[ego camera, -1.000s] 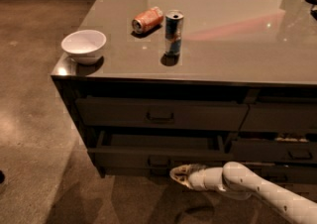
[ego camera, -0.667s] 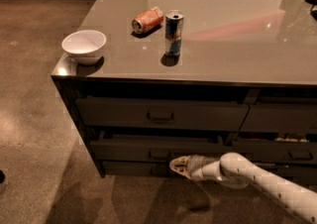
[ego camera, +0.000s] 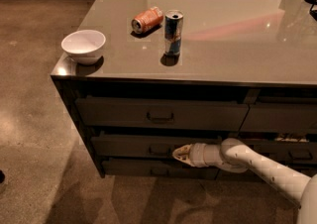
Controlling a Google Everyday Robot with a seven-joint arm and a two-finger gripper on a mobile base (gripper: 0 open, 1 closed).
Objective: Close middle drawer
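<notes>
The middle drawer (ego camera: 129, 145) is a wide, shallow dark front under the taller top drawer (ego camera: 124, 113). Its front sits nearly level with the fronts above and below it. Its small handle (ego camera: 159, 150) shows just left of my gripper (ego camera: 179, 153). The gripper's pale tip rests against the drawer front, right of the handle. The white arm (ego camera: 257, 164) reaches in from the lower right.
On the counter (ego camera: 223, 34) stand a white bowl (ego camera: 83, 45) at the front left corner, an upright blue can (ego camera: 173, 32) and an orange can (ego camera: 147, 19) lying on its side. A narrower drawer stack (ego camera: 282, 119) is to the right. Bare floor (ego camera: 34, 119) lies left.
The middle drawer has slid inward and now stands nearly flush. My gripper has moved forward along with the drawer front.
</notes>
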